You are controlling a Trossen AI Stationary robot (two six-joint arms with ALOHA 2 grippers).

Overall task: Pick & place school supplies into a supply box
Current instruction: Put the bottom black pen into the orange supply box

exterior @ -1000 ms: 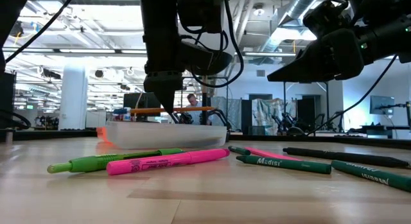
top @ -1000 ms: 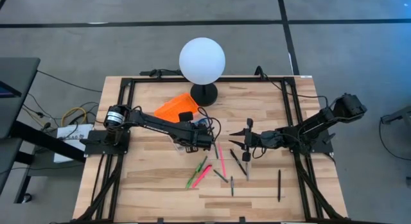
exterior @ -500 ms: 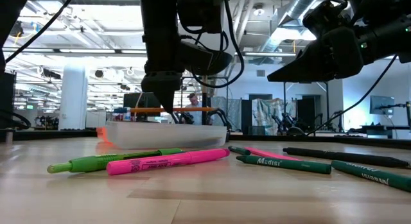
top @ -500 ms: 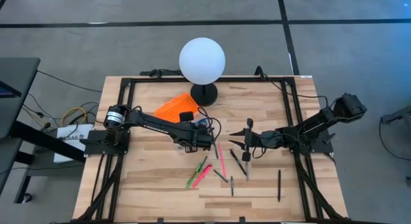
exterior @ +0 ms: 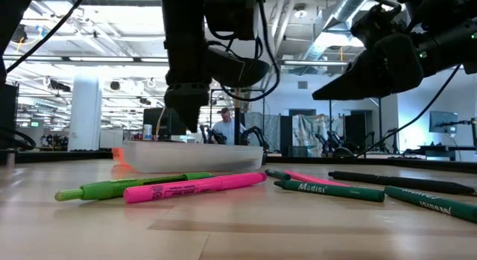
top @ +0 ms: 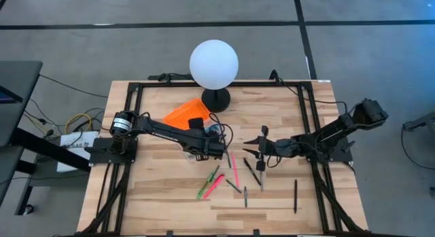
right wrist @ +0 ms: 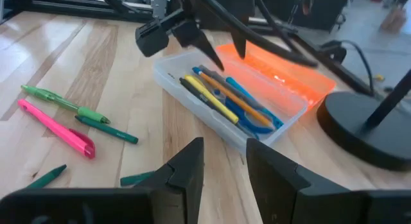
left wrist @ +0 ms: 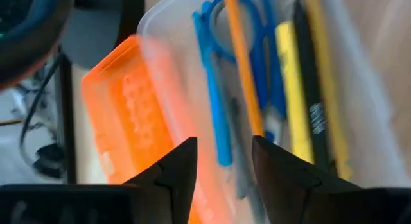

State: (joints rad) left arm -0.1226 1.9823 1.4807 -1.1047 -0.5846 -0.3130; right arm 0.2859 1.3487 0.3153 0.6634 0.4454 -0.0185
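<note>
Left gripper [right wrist: 186, 31] over supply box [right wrist: 192, 89], jaws open, empty. Right gripper [top: 259, 146] waits, jaws parted. Pink marker [exterior: 195, 187]: light, stiff, slick; pinch mid-barrel.

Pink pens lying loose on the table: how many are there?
2. A thick pink highlighter lies beside a green marker; a thinner pink pen lies apart, just behind them. More may be hidden.

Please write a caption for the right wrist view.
Left gripper open above the box of supplies.
</note>
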